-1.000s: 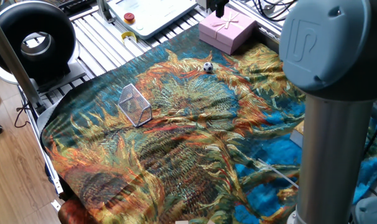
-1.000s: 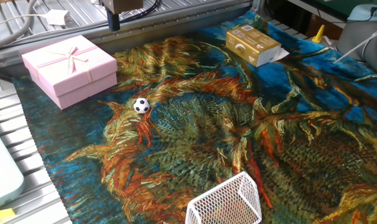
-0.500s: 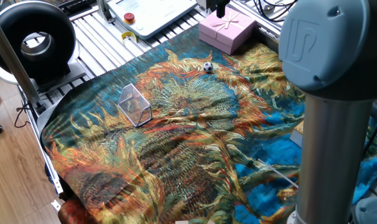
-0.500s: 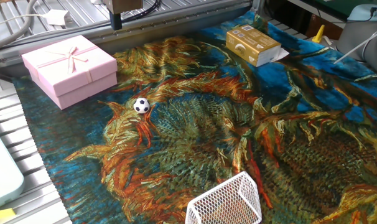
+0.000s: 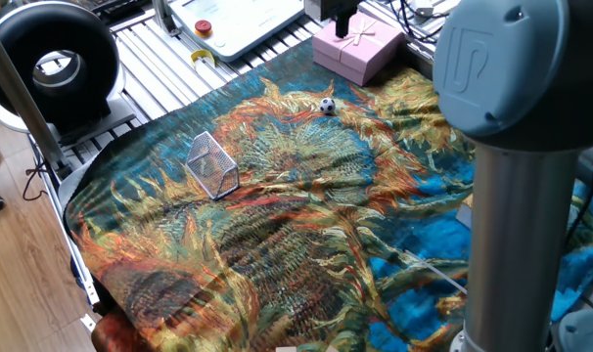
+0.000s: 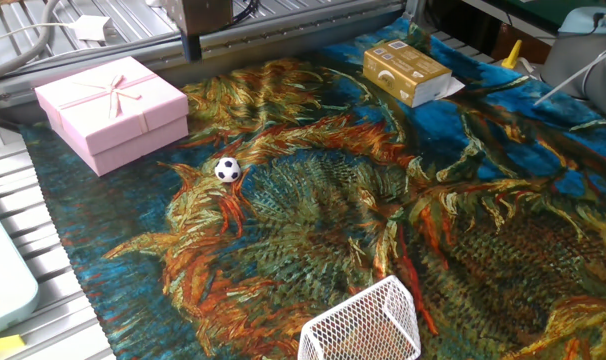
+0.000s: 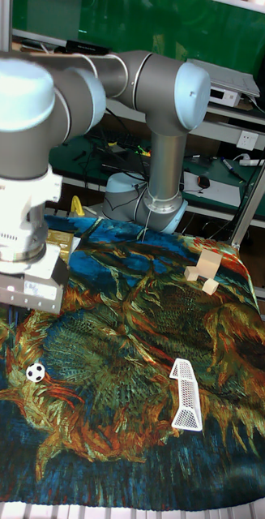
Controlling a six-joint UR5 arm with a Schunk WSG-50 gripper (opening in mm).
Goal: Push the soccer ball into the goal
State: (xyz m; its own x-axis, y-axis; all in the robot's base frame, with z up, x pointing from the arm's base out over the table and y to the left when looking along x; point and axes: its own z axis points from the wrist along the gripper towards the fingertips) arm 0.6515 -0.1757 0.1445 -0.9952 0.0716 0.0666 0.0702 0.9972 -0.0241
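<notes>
The soccer ball (image 5: 327, 106) (image 6: 227, 169) (image 7: 36, 372), tiny and white with black patches, rests on the painted cloth close to a pink gift box (image 5: 357, 47) (image 6: 113, 110). The goal (image 5: 211, 164) (image 6: 363, 325) (image 7: 186, 395), a small silver-white mesh wedge, stands on the cloth well away from the ball. My gripper (image 5: 345, 17) (image 6: 193, 45) hangs high over the cloth beside the pink box, above and beyond the ball, not touching it. Its fingers show as one narrow dark tip with no gap, holding nothing. In the tall view the fingers show below the gripper's body.
A yellow-brown carton (image 6: 406, 72) lies at the cloth's far corner. Small wooden blocks (image 7: 203, 271) sit near the right edge in the tall view. A black ring-shaped device (image 5: 52, 64) and a white tray (image 5: 240, 20) stand on the slatted table beyond the cloth.
The gripper has come a little lower and closer to the cloth near the pink box. The ball and the goal have not moved.
</notes>
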